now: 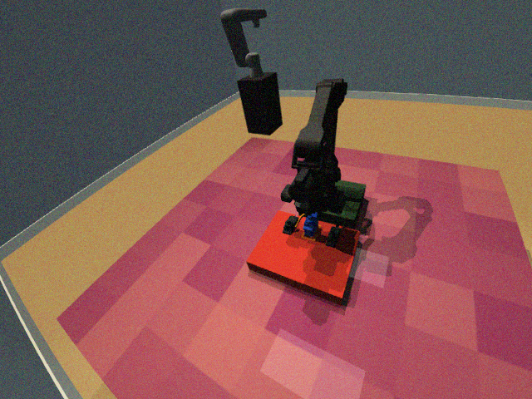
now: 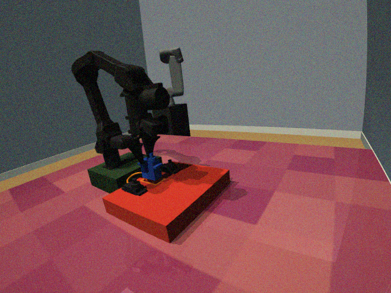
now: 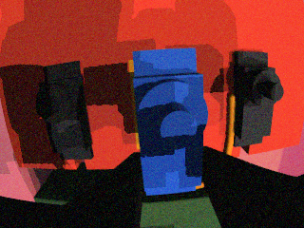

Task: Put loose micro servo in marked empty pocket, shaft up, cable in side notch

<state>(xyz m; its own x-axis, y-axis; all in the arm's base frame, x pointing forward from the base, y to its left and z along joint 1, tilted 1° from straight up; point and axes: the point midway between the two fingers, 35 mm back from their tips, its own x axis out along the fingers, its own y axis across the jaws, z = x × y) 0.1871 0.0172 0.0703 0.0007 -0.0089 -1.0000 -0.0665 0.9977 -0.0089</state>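
The loose micro servo (image 1: 310, 226) (image 2: 152, 170) (image 3: 168, 114) is blue and upright, with its round output side facing up to the wrist camera. My gripper (image 1: 311, 215) (image 2: 146, 159) (image 3: 170, 157) is shut on it, one dark finger on each side. The servo stands low over the pocket's orange outline (image 1: 307, 237) (image 2: 151, 182) on the red deck (image 1: 279, 258) (image 2: 170, 201) (image 3: 285, 28). Its body hides most of the pocket, and its ears look above the deck. An orange cable (image 1: 300, 218) (image 2: 129, 175) (image 3: 231, 123) arches beside it; which servo it belongs to, I cannot tell.
Black servos stand on the deck on both sides of the blue one, one by the cable (image 1: 290, 224) (image 2: 134, 185) (image 3: 254, 100) and one opposite (image 1: 333, 236) (image 2: 170, 166) (image 3: 68, 111). A dark green block (image 1: 351, 190) (image 2: 104, 174) lies behind the deck. A grey arm on a black box (image 1: 259, 103) (image 2: 179, 119) stands farther back.
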